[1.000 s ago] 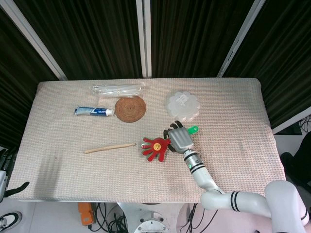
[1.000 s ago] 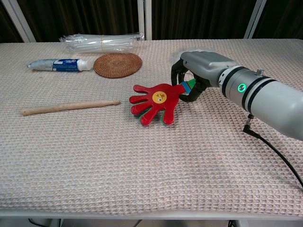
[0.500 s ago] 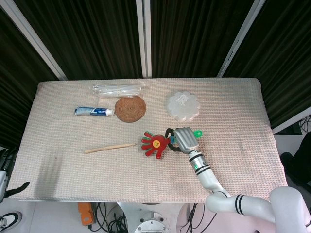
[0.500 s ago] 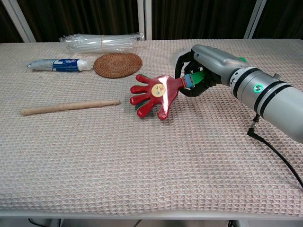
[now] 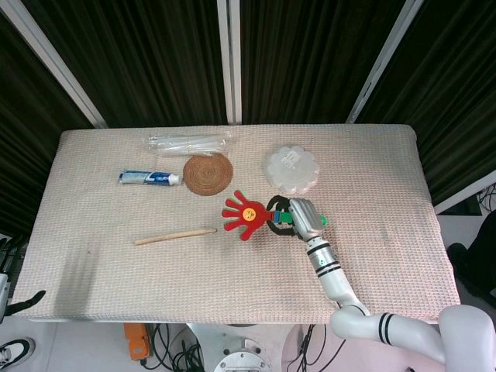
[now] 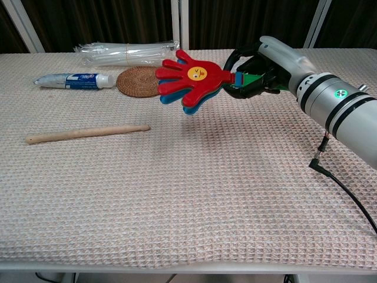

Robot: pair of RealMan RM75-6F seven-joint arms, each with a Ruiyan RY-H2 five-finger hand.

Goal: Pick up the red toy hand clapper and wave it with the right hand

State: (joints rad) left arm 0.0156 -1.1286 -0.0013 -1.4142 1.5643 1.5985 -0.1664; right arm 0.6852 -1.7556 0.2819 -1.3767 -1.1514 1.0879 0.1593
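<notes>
above the table (image 6: 177, 194) our right hand (image 5: 304, 220) grips the clapper (image 6: 189, 76) by its green handle (light, rigid plastic, we judge, with loosely flapping leaves).

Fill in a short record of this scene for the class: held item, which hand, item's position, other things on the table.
held item: red toy hand clapper
holder: right hand, fingers wrapped round the green handle
position: lifted clear of the table, shadow below it
left hand: open and idle at the left edge of view
other things: wooden stick, toothpaste tube, woven coaster, clear plastic bundle, white flower-shaped lid
</notes>
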